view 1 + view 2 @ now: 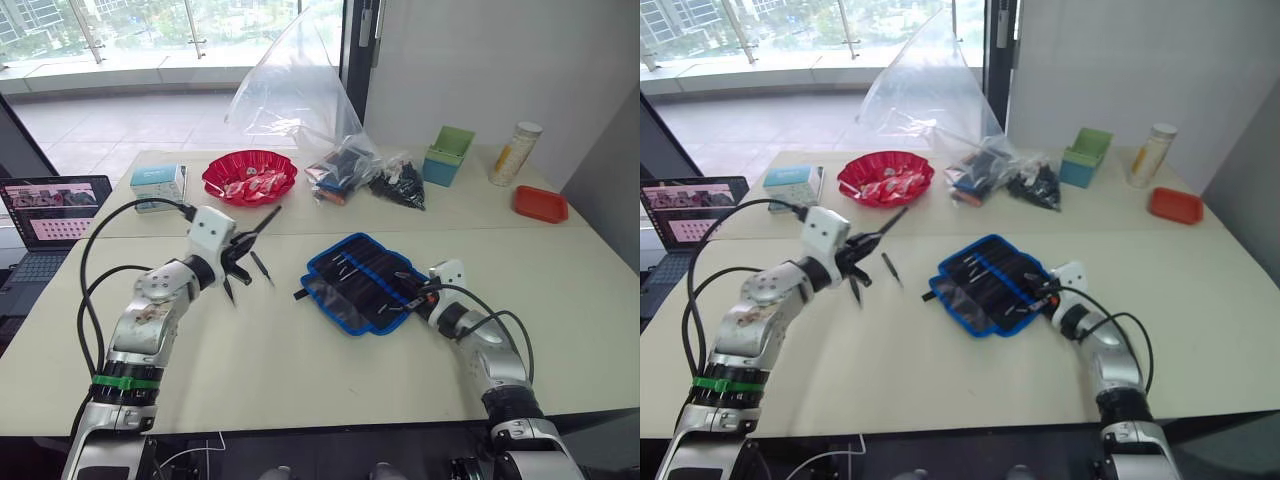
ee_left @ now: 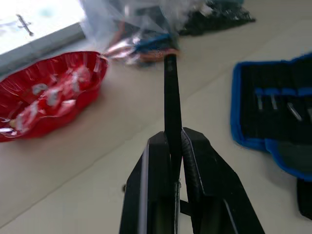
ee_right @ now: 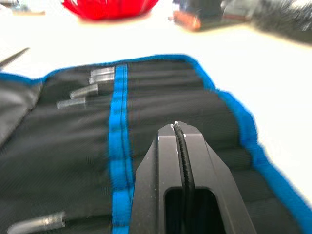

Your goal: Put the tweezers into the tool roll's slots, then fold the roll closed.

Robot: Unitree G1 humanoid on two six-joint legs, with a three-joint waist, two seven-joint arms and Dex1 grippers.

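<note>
Black fabric edged in bright blue marks the tool roll [image 1: 365, 282], lying open a little right of centre in the left eye view on the pale table [image 1: 300, 370]. Clear-capped tweezer tips show in its slots [image 1: 372, 272]. The right gripper [image 1: 421, 295] sits at the roll's right edge. Left of centre, the left gripper [image 1: 240, 243] holds one of the tweezers [image 1: 264, 220] off the table, pointing toward the clear plastic bag right of the red bowl [image 1: 249, 177] in the upper middle. Another of the tweezers [image 1: 260, 266] lies loose on the table just right of that gripper, well apart from the roll. The clear plastic bag [image 1: 300, 90] and a green bin [image 1: 447, 154] stand along the upper part of the frame.

In the left wrist view, the two fingers [image 2: 200, 185] are pinching the black shaft, which rises up the centre of the frame; the bowl is at the left edge, the roll at the right.

In the right wrist view, the fingers [image 3: 161, 190] are pressed together with nothing visible between them, above the roll's pockets, at lower centre.
</note>
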